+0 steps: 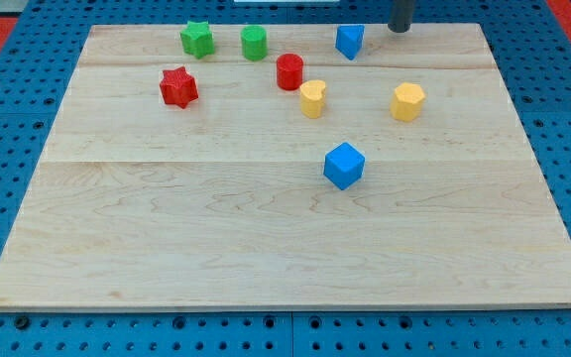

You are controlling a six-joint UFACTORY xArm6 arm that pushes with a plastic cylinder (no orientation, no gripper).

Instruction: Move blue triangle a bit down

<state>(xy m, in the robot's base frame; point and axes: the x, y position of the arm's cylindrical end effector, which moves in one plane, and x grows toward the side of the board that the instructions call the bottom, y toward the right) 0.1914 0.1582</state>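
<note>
Progress on the task appears nil or very early: blue triangle point(350, 41) sits at the far edge of the bench point(266, 228), right of centre, with no sign it has gone toward the near side. All of the push is judged outstanding. Rod is visible only as a dark stub at the far edge; my tip point(400, 30) stands just right of the blue triangle and slightly farther back, apart from it. No hand is fitted, so no spread or pinch state applies. Tip must get behind the triangle's far side first. Yellow heart point(312, 98) and red cylinder point(289, 71) lie nearer and left of the likely path; blue cube point(344, 165) lies well nearer.
</note>
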